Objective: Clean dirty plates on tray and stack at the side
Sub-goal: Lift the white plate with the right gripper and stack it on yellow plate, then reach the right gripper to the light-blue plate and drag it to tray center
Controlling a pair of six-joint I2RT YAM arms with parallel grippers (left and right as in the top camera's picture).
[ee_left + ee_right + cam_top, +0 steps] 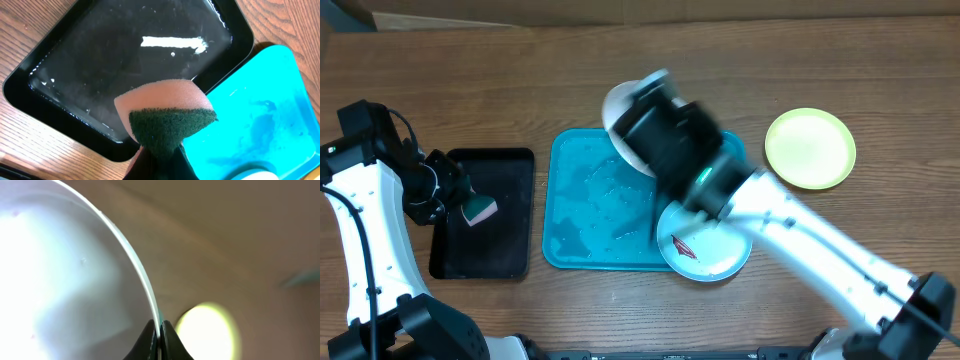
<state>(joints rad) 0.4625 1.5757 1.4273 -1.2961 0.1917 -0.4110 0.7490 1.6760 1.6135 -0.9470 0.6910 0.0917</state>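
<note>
1. Nearest us, the smeared plate (pixel 705 250) sits on the near right corner of the tray (pixel 580 200), not cleaned yet.
2. Our left gripper (pixel 157 160) pinches the sponge (pixel 167 117) over the black tray (pixel 510 240).
3. Our right gripper (pixel 159 335) pinches the rim of the white plate (pixel 65 280), up over the tray's far edge.
4. The yellow-green plate (pixel 810 148) looks clean on the right side of the surface (pixel 880 80), with open room around it for stacking.

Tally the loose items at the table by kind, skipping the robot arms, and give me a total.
Plates: 3 (yellow-green plate, white plate, mint-white plate)
Trays: 2 (turquoise tray, black tray)
Sponges: 1 (sponge)
Total: 6
</note>
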